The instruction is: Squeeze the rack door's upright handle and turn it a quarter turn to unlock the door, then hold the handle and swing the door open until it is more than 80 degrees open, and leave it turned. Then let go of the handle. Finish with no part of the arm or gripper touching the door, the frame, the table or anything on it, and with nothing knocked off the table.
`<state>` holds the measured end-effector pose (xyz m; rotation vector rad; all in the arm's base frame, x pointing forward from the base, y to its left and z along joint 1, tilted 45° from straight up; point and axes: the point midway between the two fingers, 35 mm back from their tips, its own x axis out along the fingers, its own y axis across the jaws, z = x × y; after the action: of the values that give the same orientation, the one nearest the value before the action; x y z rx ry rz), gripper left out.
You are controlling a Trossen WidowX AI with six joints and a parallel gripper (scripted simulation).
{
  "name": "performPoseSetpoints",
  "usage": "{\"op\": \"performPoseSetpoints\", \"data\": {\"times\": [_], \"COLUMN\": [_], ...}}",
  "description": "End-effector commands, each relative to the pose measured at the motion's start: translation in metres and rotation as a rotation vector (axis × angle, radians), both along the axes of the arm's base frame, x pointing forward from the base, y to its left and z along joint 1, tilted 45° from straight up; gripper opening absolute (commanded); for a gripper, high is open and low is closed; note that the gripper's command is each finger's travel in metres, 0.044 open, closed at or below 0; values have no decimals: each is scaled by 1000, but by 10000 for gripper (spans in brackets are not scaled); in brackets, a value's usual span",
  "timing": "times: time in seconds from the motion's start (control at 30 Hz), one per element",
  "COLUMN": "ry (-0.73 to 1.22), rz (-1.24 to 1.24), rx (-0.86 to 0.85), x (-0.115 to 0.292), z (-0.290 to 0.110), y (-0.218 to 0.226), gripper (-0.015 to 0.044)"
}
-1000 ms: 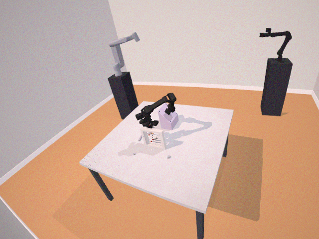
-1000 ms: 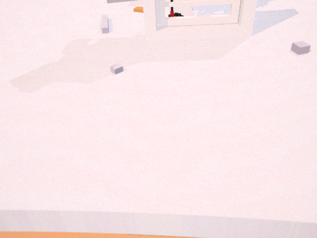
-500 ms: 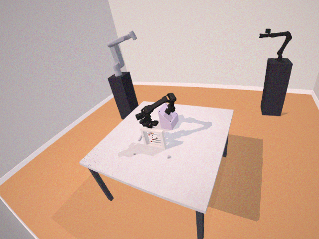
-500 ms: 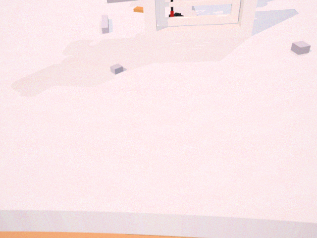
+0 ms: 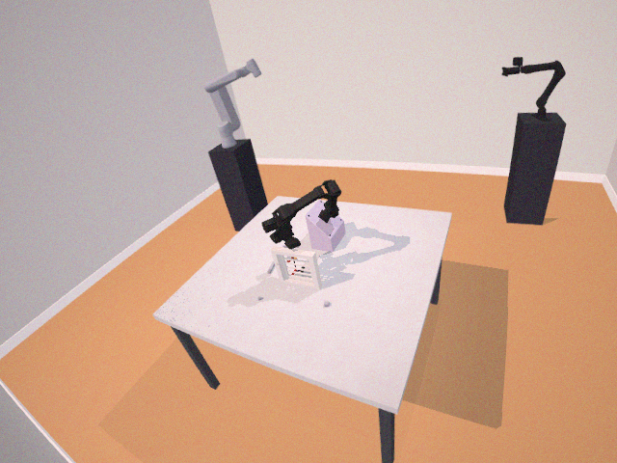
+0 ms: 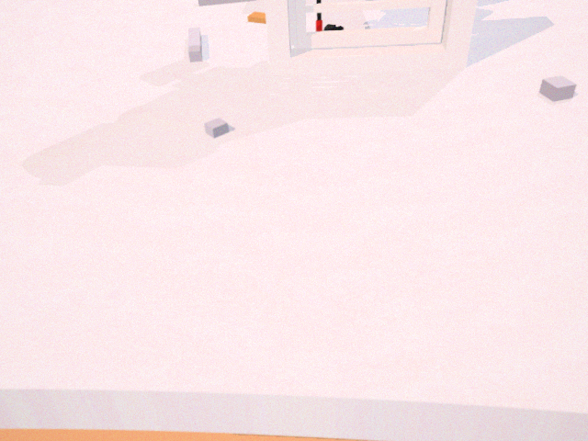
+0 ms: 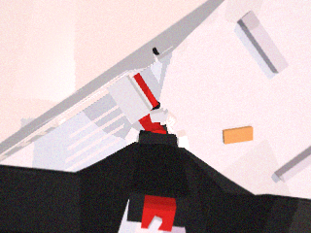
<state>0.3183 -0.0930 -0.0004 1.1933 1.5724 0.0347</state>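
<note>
The white rack frame (image 5: 316, 271) (image 6: 280, 33) stands upright on the table (image 5: 368, 323). Its barred door (image 6: 375, 39) sits in or close to the frame's plane; its exact angle is hard to tell. My gripper (image 5: 292, 243) (image 7: 157, 165) is above the frame's top edge and shut on the black and red handle (image 7: 158, 206). In the wrist view the fingers close in from both sides, and the frame's top runs diagonally across the picture. The fingers hide part of the handle, and how far it is turned cannot be told.
An orange block (image 6: 256, 17) (image 7: 237, 135) lies behind the frame. A grey bar (image 6: 194, 45) lies left of it. Small grey blocks lie in front, one at the left (image 6: 217, 128) and one at the right (image 6: 558, 89). The arm's lilac pedestal (image 5: 324, 240) stands behind the frame.
</note>
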Motion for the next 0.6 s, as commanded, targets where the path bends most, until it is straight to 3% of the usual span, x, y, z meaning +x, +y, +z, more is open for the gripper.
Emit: {"op": "performPoseSetpoints", "data": {"times": [0.0, 0.57], "ry": [122, 699], "rz": [-121, -721], "rx": [26, 122], "x": [-1, -1], "z": [-1, -1], "y": [2, 2], "gripper": [16, 16]}}
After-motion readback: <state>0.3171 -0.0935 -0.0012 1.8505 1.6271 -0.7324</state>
